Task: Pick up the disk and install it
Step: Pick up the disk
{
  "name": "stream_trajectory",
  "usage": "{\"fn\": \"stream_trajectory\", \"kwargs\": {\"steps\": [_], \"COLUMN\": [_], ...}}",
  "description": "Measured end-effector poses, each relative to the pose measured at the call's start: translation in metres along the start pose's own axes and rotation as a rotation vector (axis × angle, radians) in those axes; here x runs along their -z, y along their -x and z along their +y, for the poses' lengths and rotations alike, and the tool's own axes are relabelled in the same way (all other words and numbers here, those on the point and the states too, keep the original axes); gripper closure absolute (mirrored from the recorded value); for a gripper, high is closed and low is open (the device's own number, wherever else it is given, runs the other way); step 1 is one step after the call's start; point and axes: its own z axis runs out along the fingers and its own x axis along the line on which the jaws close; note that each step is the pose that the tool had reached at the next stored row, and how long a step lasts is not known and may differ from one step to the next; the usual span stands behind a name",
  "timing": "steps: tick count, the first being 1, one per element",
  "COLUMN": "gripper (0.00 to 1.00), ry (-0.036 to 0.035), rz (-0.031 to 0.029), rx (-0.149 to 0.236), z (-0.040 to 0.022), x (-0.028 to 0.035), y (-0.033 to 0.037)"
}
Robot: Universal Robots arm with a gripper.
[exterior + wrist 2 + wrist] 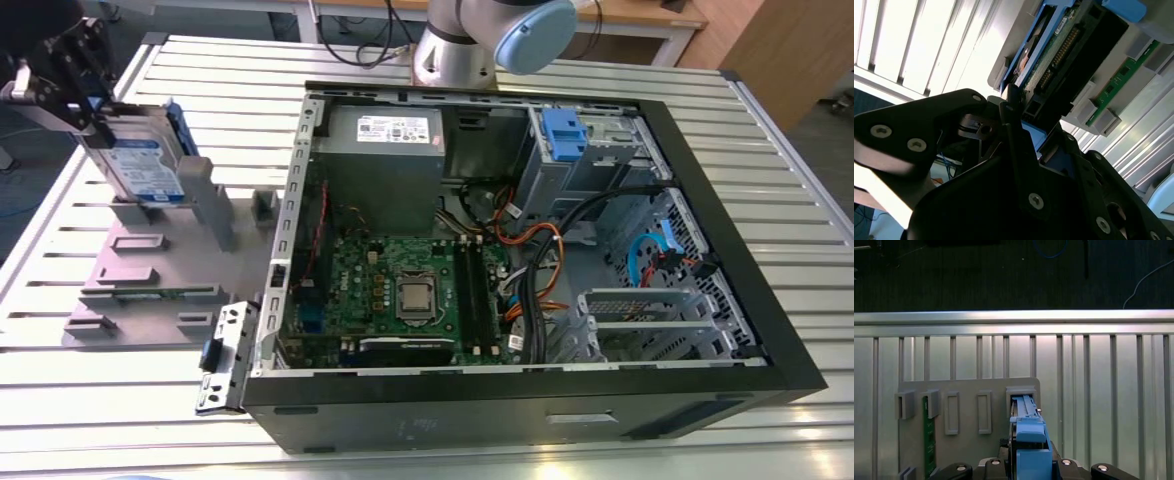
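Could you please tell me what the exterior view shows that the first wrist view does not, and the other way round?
Exterior view: the open computer case with its green circuit board. First wrist view: a look straight along the blue rail toward the holder slot. Both: the disk in the gripper, the grey holder and slatted table.

disk: one is being counted.
gripper: one is being counted.
computer case: one is being counted, lying open.
fixture plate: one is being counted.
green circuit boards: two are being counted, a large board inside the computer case and a narrow strip on the fixture plate.
grey metal box: one is being counted.
blue caddy: one is being counted.
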Motion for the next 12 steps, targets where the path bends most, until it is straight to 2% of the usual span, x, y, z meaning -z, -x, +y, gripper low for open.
{"fn": "stream_trajectory", "kwargs": {"steps": [12], "gripper": [0.63], "ry": [0.0000], "rz": [0.0000], "rx": [0.000], "z": [0.0000], "x": [0.0039], "y": [0.0000]}}
